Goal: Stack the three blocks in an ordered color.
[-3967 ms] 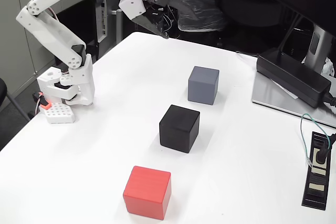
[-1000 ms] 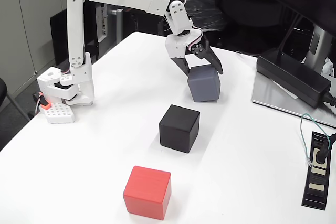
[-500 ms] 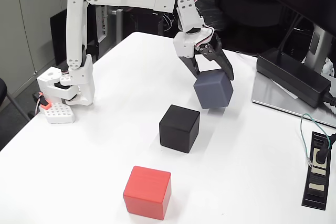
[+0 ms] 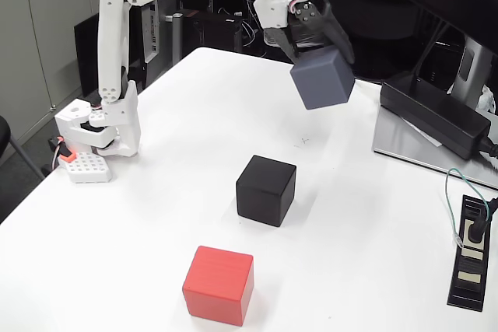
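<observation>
Now your gripper [image 4: 320,54] has its fingers clamped on the blue-grey block [image 4: 323,78], high above the black block [image 4: 266,190] and red block [image 4: 219,284].

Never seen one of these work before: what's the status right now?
Hand shut on blue-grey cube, cube tilted, held off the table. Black cube and red cube unstacked on the table. Nothing between them.

You have one fixed view, set high off the near edge of the white table [image 4: 156,192] and tilted down across it toward the far end. It sits at middling range: the arm's base [image 4: 97,134] falls at your left, the power brick [image 4: 436,118] and power strip [image 4: 469,253] at your right, dark office clutter behind.
</observation>
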